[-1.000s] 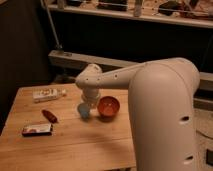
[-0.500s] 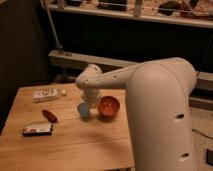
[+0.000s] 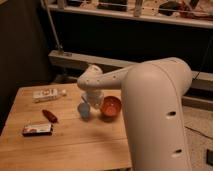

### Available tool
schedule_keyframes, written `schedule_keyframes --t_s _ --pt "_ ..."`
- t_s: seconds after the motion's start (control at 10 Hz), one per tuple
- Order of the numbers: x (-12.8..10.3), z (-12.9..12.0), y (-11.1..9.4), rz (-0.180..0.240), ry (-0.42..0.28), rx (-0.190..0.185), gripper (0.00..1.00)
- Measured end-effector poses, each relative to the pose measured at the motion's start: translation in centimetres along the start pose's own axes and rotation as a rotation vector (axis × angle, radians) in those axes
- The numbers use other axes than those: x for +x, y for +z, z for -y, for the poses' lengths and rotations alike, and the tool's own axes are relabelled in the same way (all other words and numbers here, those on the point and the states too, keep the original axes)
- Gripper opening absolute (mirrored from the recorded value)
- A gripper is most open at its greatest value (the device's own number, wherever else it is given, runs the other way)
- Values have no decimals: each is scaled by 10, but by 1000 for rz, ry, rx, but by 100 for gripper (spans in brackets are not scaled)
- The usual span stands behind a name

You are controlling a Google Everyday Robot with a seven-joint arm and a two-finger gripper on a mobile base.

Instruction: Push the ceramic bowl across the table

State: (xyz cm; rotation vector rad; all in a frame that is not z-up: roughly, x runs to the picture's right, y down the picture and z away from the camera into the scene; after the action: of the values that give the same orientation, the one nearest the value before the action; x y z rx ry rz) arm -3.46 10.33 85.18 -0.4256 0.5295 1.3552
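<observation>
The ceramic bowl [image 3: 111,106], orange-red and glossy inside, sits on the light wooden table [image 3: 75,147] near its right edge. My white arm reaches in from the right and bends down over the table. The gripper [image 3: 95,101] hangs low between the bowl and a small light-blue cup [image 3: 84,110], close against the bowl's left rim. It is shut with something thin held. Its tips are partly hidden behind the cup and bowl.
A white bottle [image 3: 49,93] lies on its side at the table's far left. A small red object [image 3: 50,115] and a dark flat packet [image 3: 37,130] lie on the left. Dark shelving and a rail stand behind the table.
</observation>
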Motion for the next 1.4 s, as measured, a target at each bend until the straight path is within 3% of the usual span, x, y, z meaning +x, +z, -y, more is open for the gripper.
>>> schedule_keyframes --t_s 0.3,0.5,0.7,1.0,1.4 --pt "0 18 -2 -5 14 84 0" --pt "-6 21 -13 15 26 109 0" --pt "-11 10 -25 32 24 102 0" --pt "-10 -12 -25 18 33 28 0" --pt "-11 -5 -5 -4 42 19 0"
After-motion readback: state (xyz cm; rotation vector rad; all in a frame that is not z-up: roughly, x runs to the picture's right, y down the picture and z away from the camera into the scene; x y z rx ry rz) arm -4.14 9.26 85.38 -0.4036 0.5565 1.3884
